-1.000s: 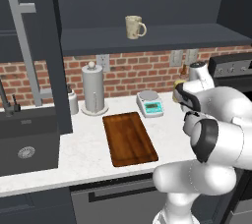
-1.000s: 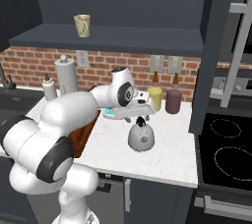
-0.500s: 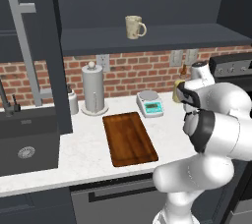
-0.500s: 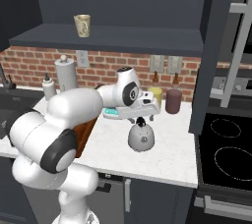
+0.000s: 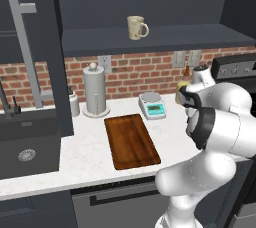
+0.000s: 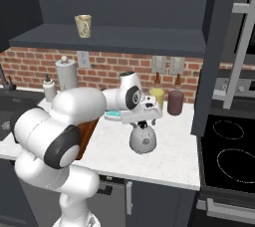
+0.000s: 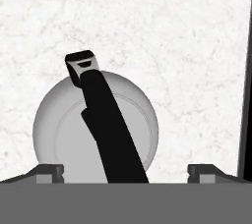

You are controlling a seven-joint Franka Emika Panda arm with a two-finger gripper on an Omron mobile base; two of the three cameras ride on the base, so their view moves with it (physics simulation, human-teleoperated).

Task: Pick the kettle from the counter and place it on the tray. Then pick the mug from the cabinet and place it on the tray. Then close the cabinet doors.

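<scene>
Kettle (image 6: pixel 143 140) sits on the white counter (image 6: pixel 169 146), over toward the stove (image 6: pixel 230 151), with the pincer (image 6: pixel 143 120) hanging right above its dark handle. From the hand view we look straight down on the kettle (image 7: pixel 96 127): round grey dome, black handle running across it, and the two fingertips (image 7: pixel 45 172) spread wide on either side, touching nothing. So the pincer (image 7: pixel 125 173) is open and empty.

Stuff crowding that spot: just behind the kettle along the brick wall we've got a yellow canister (image 6: pixel 157 97) and a maroon canister (image 6: pixel 175 102), plus two brown bottles (image 6: pixel 157 77) behind those. A kitchen scale (image 6: pixel 113 114) peeks out right beside the arm; it reads clearer from the left side (image 5: pixel 152 105). The open right cabinet door (image 6: pixel 219 47) hangs down close by on the stove side, bar handle (image 6: pixel 241 54) facing us.

The tray (image 5: pixel 131 139) lies bare on the counter (image 5: pixel 65 159), well apart from the kettle, with the scale between them at the back. A paper-towel holder (image 5: pixel 95 91) and a small white bottle (image 5: pixel 73 104) stand behind the tray's far-left corner, next to the sink (image 5: pixel 27 142).

Up top, the mug (image 5: pixel 136 27) stands on the cabinet shelf (image 5: pixel 165 37), with the left door (image 5: pixel 42 52) swung open too.
</scene>
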